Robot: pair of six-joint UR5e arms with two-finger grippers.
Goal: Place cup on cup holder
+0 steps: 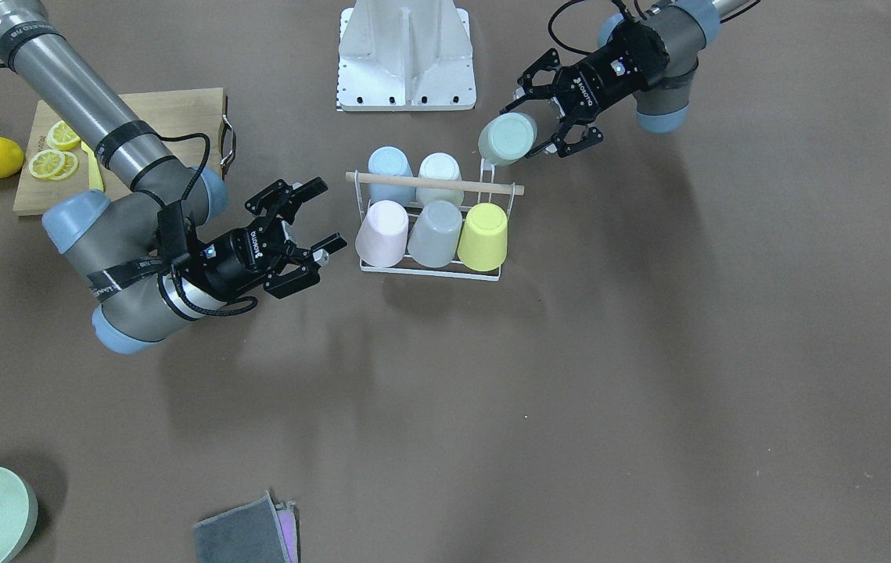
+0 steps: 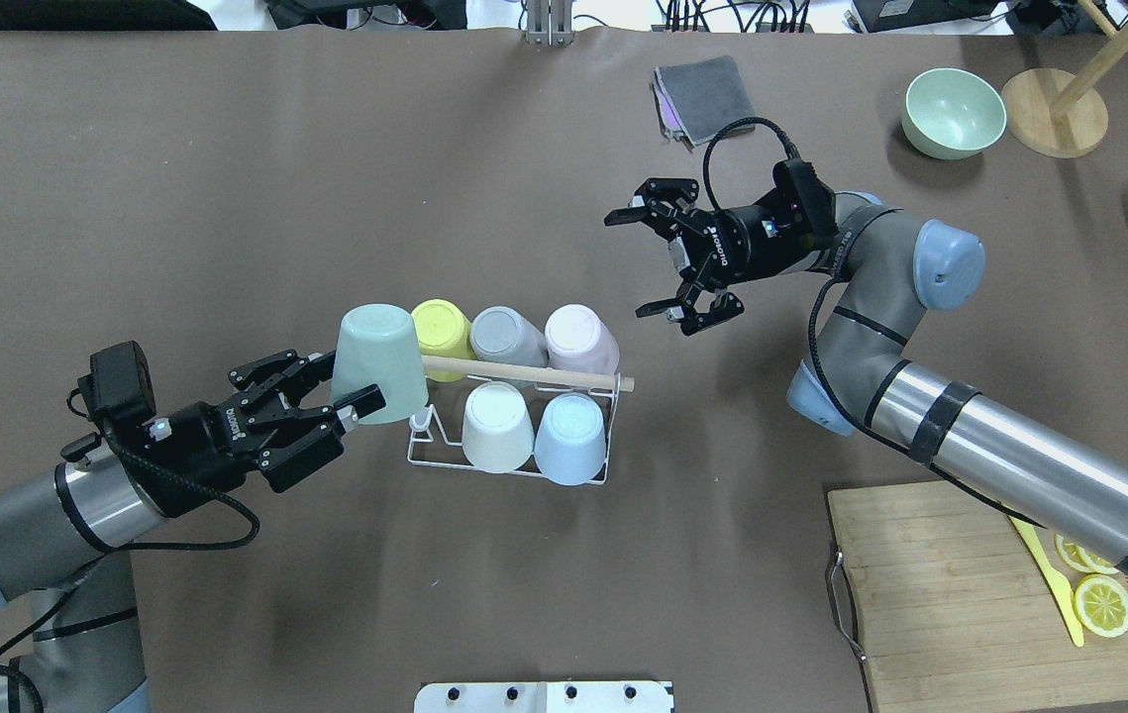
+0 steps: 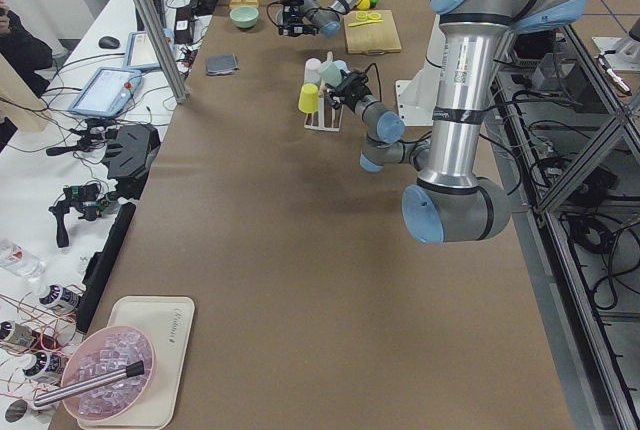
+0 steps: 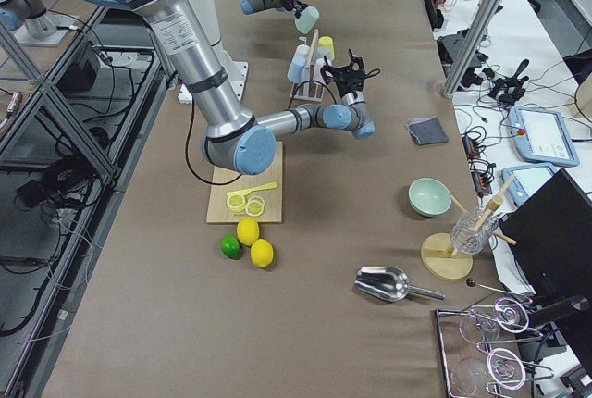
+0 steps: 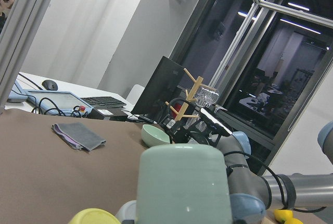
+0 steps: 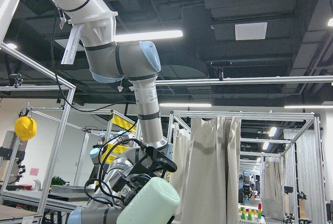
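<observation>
Overhead, like wrist view, shows left tool [image 2: 347, 382] gripping mint cup [image 2: 380, 355].

Mint-green cup [image 2: 380, 361]; white cup holder [image 1: 431, 272], pale wooden rod [image 2: 524, 373].

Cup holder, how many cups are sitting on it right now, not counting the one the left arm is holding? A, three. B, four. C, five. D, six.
C: the cup holder carries a yellow cup, a grey cup and a pink cup in one row, and a white cup and a blue cup in the other. The green cup is in the left gripper jaws.
</observation>
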